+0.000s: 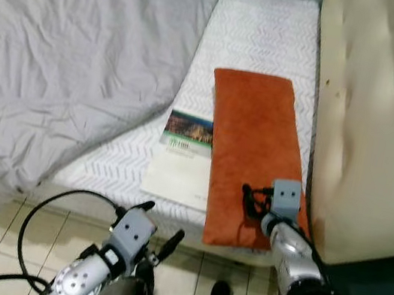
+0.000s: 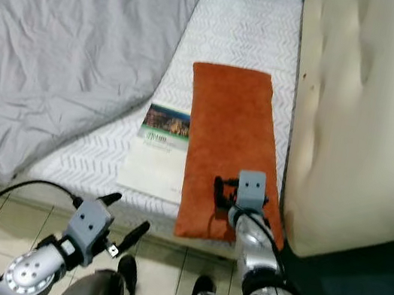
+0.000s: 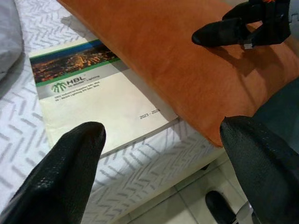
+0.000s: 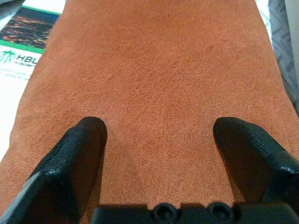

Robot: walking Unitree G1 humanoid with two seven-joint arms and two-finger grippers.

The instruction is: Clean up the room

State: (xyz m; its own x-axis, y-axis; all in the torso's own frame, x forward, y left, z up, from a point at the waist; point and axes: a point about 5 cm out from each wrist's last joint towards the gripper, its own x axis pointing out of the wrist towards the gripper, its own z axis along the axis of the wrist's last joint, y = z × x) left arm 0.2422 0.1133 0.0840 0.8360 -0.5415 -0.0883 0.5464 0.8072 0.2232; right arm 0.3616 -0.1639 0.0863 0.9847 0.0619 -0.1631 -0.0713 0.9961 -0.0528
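My right hand (image 1: 255, 201) hovers spread over the long rust-orange suede cushion (image 1: 251, 149), hemmed by the cream tufted headboard (image 1: 384, 127) alongside. Leftward, the flat white brochure (image 1: 179, 161) and the bare mattress (image 1: 259, 32) beyond leave room; the crumpled grey duvet (image 1: 59, 62) blocks further left.

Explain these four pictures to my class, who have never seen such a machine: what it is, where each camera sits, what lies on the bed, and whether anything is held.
This is a walking humanoid robot with two silver arms, each ending in two black fingers. Two pictures come from cameras in its head, looking down; the other two from a camera on each wrist, looking along the fingers. On the white mattress lie a rumpled grey blanket, an orange pillow and a catalogue tucked partly under the pillow's edge. A cream padded headboard stands beside the bed. The right gripper is open over the pillow; the left gripper is open near the bed's edge. Nothing is held.
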